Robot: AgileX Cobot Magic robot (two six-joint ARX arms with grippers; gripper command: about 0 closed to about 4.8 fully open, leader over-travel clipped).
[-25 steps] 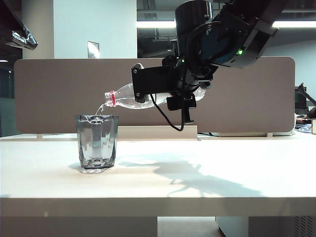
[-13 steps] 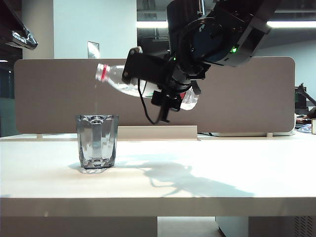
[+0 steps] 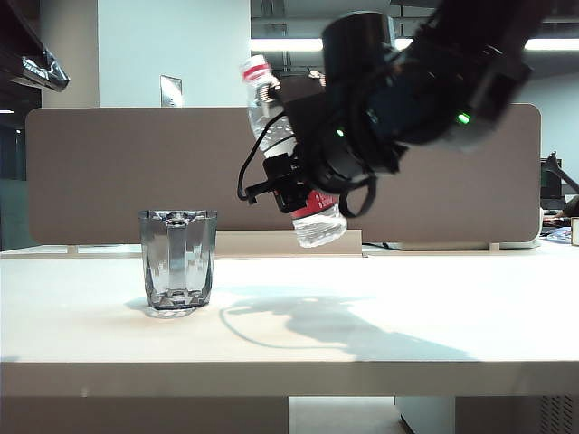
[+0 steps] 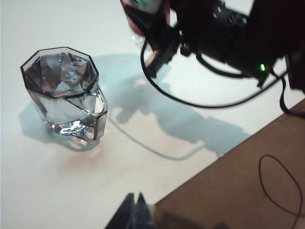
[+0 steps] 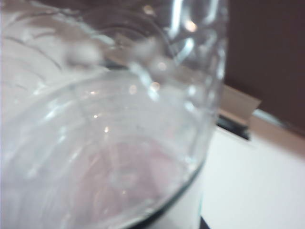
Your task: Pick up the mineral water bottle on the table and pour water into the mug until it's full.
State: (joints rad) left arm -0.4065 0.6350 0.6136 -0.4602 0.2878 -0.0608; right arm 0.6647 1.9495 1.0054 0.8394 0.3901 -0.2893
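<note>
right gripper [image 3: 303, 185]: jaws grasping ribbed clear bottle [image 3: 318, 226] | left gripper [image 4: 135, 212]: jaws clenched | faceted smoky mug [image 3: 177, 260]

The right gripper [image 3: 303, 176] holds the mineral water bottle [image 3: 291, 154] in the air above the table [image 3: 380, 316], neck end tilted up. The mug [image 3: 177, 259] stands on the table below the gripper, off toward the bottle's neck side, well apart from both.
</note>
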